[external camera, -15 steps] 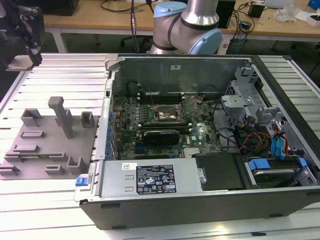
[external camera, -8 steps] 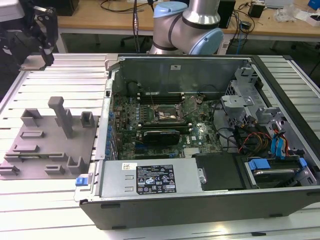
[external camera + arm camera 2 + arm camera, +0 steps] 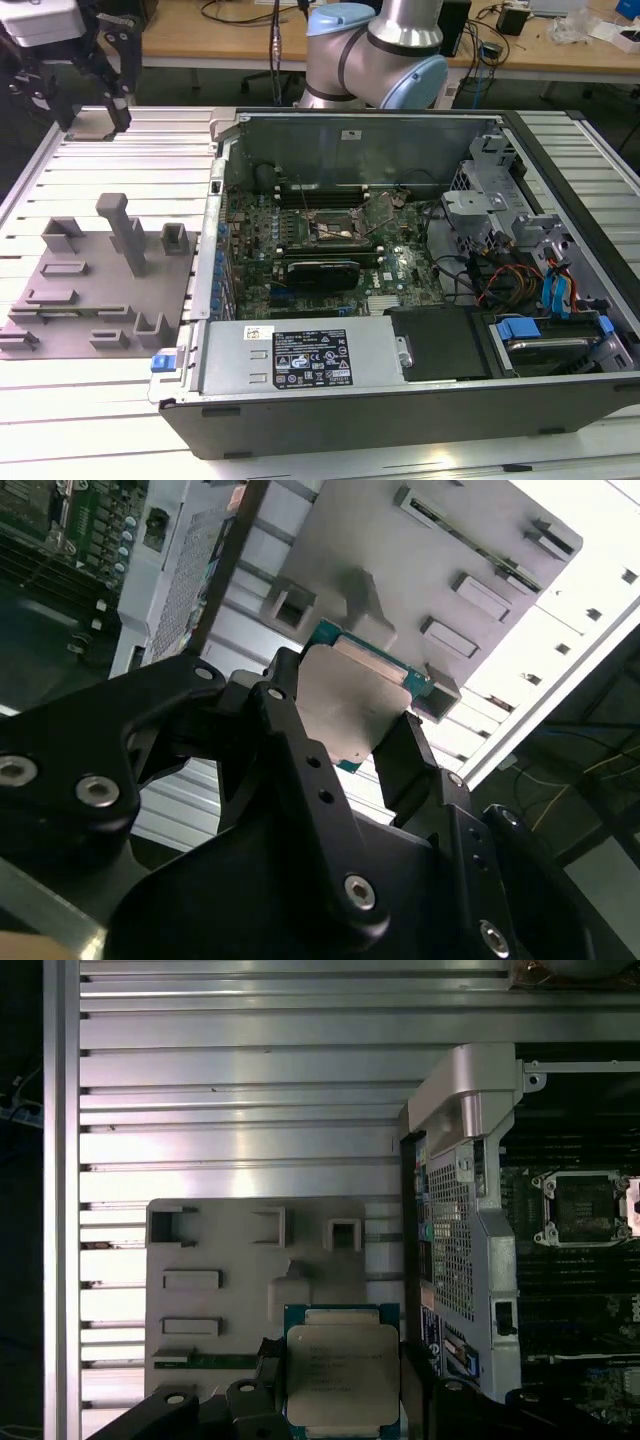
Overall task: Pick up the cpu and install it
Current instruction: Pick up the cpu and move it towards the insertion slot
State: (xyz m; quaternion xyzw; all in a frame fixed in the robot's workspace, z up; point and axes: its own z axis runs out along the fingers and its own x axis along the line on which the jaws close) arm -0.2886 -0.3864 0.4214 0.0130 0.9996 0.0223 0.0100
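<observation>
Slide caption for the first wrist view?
Gripper holds the cpu, with the grey holder plate and open computer case below.

The holder plate (image 3: 90, 290) is lying by the table's (image 3: 130, 160) edge on the exterior view's left, the computer case (image 3: 400, 410) sitting beside it; the gripper (image 3: 345, 715) is holding the cpu (image 3: 342, 1375) above the table.

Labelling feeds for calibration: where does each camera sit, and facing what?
Exterior view: off the arm, looking down into the open computer case; arm behind it.
First wrist view: on the arm, facing straight down at the holder plate; fingers hold the cpu.
Second wrist view: on the arm, slanted past the fingers.
Both wrist views share cpu and holder plate.
</observation>
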